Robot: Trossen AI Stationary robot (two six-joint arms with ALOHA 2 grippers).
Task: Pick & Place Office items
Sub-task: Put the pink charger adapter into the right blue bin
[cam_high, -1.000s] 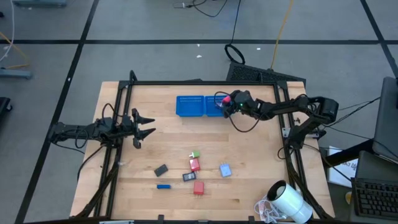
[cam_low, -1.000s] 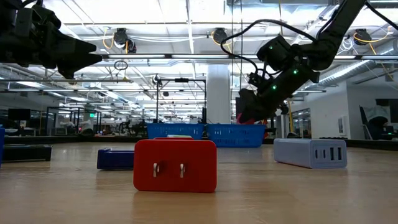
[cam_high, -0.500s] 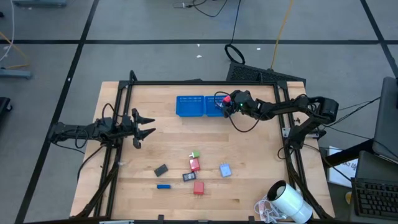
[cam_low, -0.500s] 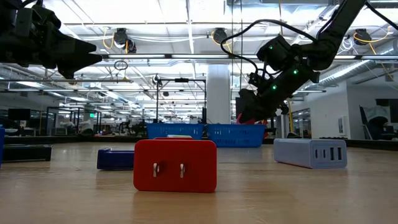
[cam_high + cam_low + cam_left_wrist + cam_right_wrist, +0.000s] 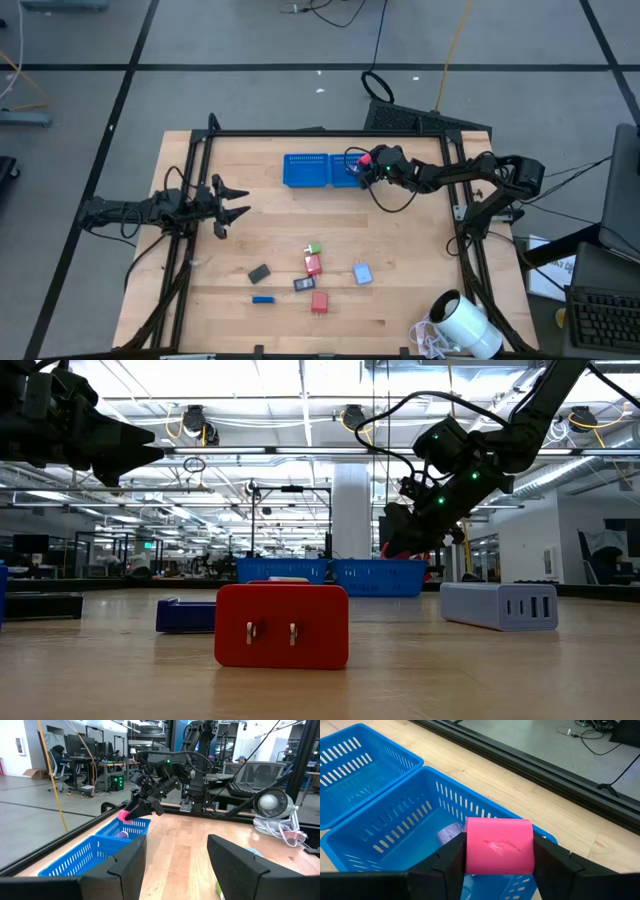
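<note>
Pink block (image 5: 499,846) sits clamped in the right gripper (image 5: 499,862) over the blue tray (image 5: 395,827) at the table's far edge, nothing shifting in the past second, so the drop looks due, while the left gripper (image 5: 228,200) waits open by the left rail

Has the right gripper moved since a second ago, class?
No. The right gripper holds the pink block at the same spot over the blue tray.
</note>
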